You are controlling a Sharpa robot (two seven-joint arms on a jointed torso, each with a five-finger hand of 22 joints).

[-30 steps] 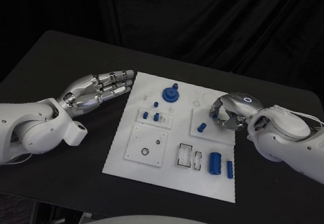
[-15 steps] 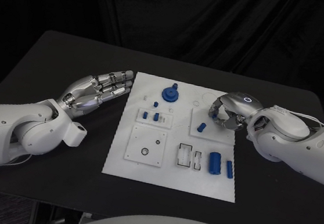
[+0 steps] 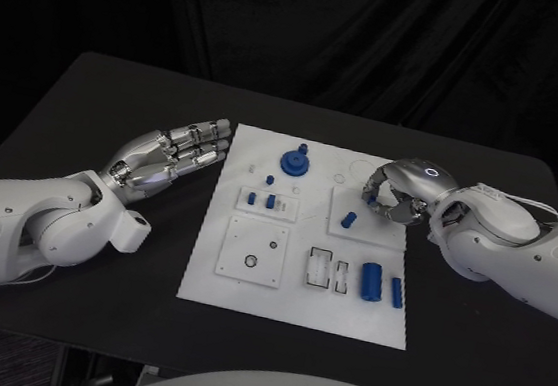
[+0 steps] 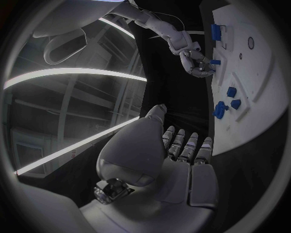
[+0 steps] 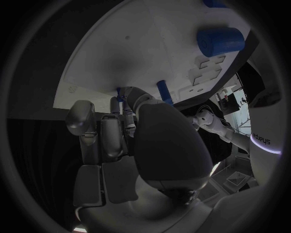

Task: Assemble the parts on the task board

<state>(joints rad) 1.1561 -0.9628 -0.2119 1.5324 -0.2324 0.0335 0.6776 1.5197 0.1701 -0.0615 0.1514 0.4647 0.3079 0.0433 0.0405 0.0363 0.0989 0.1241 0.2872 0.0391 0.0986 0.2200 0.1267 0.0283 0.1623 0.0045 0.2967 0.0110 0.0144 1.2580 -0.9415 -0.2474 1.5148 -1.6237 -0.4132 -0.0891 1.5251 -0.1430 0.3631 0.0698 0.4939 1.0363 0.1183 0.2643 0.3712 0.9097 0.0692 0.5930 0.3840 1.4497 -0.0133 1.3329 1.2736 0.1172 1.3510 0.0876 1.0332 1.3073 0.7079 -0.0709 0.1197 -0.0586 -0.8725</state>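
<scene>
The left hand [image 3: 169,155] is held above the black table [image 3: 73,116] just beside the board's left edge, fingers stretched out and slightly apart, holding nothing. The white board [image 3: 291,307] sits in the middle of the table, with a round blue piece [image 3: 293,162] near its far edge, small blue blocks [image 3: 269,201] below that, and two blue cylinders [image 3: 381,284] lying near the right edge. The right hand [image 3: 396,195] hovers over the board's far right part, fingers curled in close to a small blue peg [image 3: 347,219]; whether they actually pinch anything I cannot tell. The step in hand looks like seating or fetching that peg. Next the right hand likely needs a careful, fine alignment over its slot.
</scene>
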